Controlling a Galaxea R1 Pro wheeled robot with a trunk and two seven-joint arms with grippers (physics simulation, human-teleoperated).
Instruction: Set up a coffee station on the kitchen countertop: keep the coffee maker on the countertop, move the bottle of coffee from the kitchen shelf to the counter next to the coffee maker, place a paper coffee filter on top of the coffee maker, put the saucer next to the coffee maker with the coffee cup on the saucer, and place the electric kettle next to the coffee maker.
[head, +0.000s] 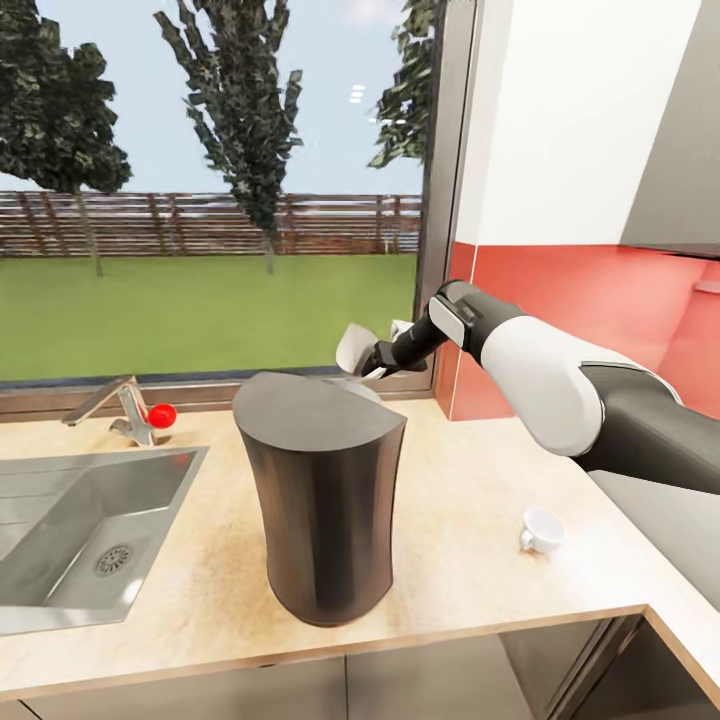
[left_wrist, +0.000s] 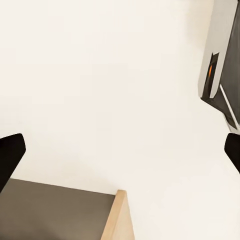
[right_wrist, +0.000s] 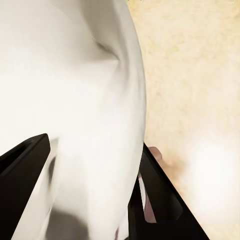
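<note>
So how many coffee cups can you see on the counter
1. The cup sits on the counter to the right of the coffee maker, under the right arm. Others may be out of frame.

Bright daylight through the window (head: 220, 190), soft shadows on the countertop (head: 470, 510), left wrist view washed out, render slightly soft.

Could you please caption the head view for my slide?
Right pincer holds the paper coffee filter behind the coffee maker; coffee cup sits on countertop.
</note>
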